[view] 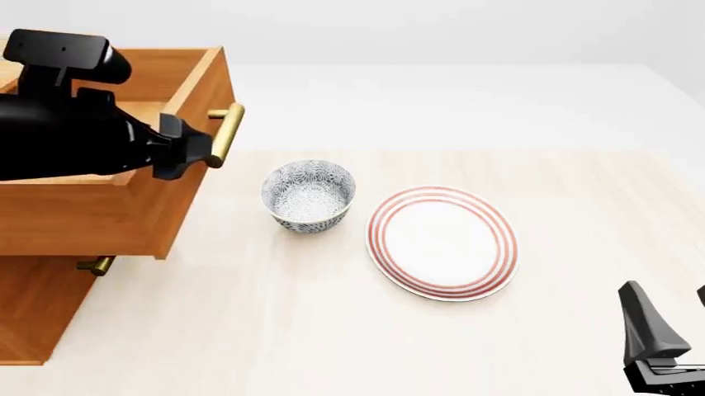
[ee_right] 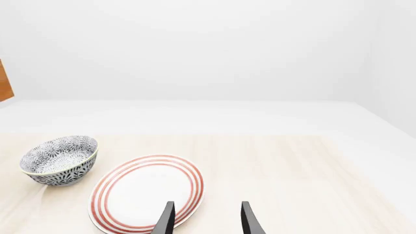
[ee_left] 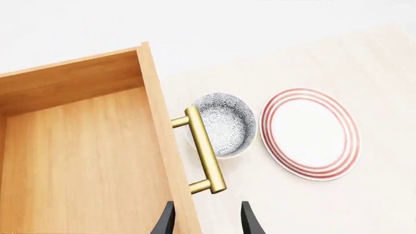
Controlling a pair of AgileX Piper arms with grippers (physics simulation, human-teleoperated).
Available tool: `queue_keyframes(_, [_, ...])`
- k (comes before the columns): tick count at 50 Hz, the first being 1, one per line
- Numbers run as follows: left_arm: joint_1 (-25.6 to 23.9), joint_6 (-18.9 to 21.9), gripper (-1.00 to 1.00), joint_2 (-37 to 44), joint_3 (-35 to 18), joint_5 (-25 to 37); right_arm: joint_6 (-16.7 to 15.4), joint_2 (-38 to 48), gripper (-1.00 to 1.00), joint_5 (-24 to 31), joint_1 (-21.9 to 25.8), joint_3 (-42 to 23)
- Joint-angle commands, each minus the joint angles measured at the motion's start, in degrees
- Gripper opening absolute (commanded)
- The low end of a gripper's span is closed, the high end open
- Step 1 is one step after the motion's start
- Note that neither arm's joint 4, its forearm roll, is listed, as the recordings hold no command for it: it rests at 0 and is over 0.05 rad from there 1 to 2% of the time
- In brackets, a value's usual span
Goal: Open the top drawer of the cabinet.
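The cabinet [view: 39, 313] stands at the table's left edge. Its top drawer [view: 94, 219] is pulled far out, and the left wrist view shows the bare wooden inside [ee_left: 78, 161]. The brass handle [view: 226, 132] [ee_left: 204, 150] sticks out from the drawer front. My left gripper [view: 204, 153] [ee_left: 206, 222] hovers open just above and behind the handle, with its fingers apart and the bar lying beyond the tips, not gripped. My right gripper [view: 672, 318] [ee_right: 206, 219] sits open and empty low at the near right.
A patterned blue-white bowl [view: 309, 195] stands just right of the open drawer, below the handle. A white plate with red rings [view: 443, 242] lies right of the bowl. A lower drawer's brass handle [view: 97, 266] peeks out under the open drawer.
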Motion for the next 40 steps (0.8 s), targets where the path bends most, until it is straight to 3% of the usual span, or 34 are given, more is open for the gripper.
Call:
queue_keyframes(1, [-3.0,0.4,1.00,1.7,-0.3,-0.8,0.0,0.0,1.00,0.0,0.0,0.0])
queue_keyframes(9, [-3.8,0.4,1.00,1.7,-0.8,-0.2,0.0,0.0,1.00,0.0,0.0,0.0])
queue_keyframes(15, [-1.1,2.2,1.00,0.5,-2.2,1.8,0.0,0.0,1.00,0.0,0.0,0.0])
queue_keyframes(40, [1.0,4.7,1.00,-1.6,-6.4,6.5,0.0,0.0,1.00,0.0,0.0,0.0])
